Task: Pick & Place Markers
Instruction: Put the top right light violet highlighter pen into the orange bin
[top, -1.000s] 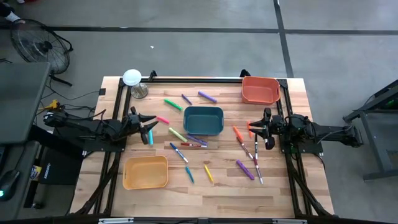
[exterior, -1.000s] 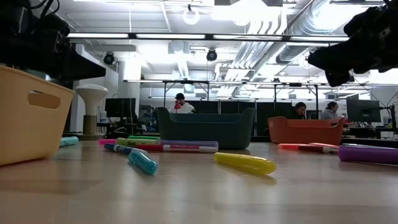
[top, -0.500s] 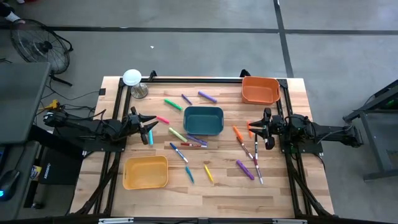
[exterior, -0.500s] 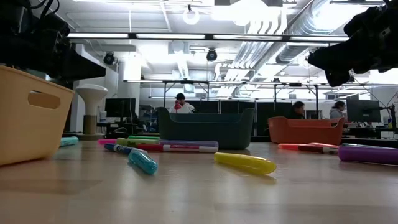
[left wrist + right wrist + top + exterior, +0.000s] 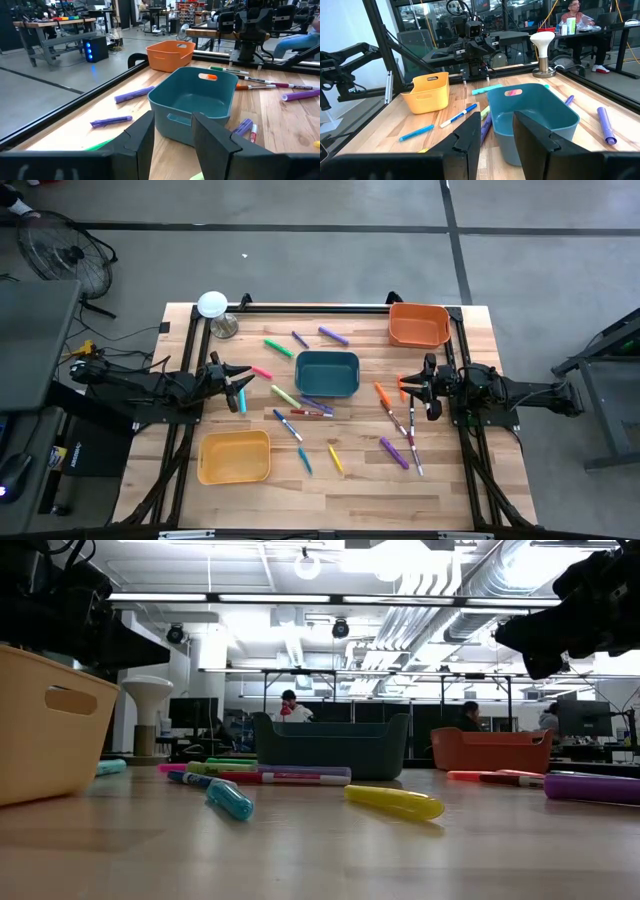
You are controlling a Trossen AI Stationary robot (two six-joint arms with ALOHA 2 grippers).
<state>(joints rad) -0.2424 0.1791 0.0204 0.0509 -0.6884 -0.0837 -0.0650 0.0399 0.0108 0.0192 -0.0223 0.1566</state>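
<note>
Several markers lie flat and scattered on the wooden table: a green one [image 5: 278, 348], a purple one [image 5: 333, 335], a yellow one [image 5: 335, 458], an orange one [image 5: 381, 393], and white-barrelled ones [image 5: 412, 430]. At the table's left edge my left gripper [image 5: 236, 388] stands open, pointing level toward the teal bin [image 5: 192, 102], with nothing between its fingers [image 5: 142, 135]. At the right edge my right gripper [image 5: 418, 392] is also open and holds nothing, its fingers [image 5: 532, 132] pointing level toward the teal bin [image 5: 532, 117].
The teal bin [image 5: 327, 373] sits mid-table, an orange bin [image 5: 418, 324] at the far right corner, a yellow bin [image 5: 234, 456] near the front left. A white mushroom-shaped object [image 5: 213, 305] stands at the far left. A black frame rail [image 5: 320, 308] runs along the table's far edge.
</note>
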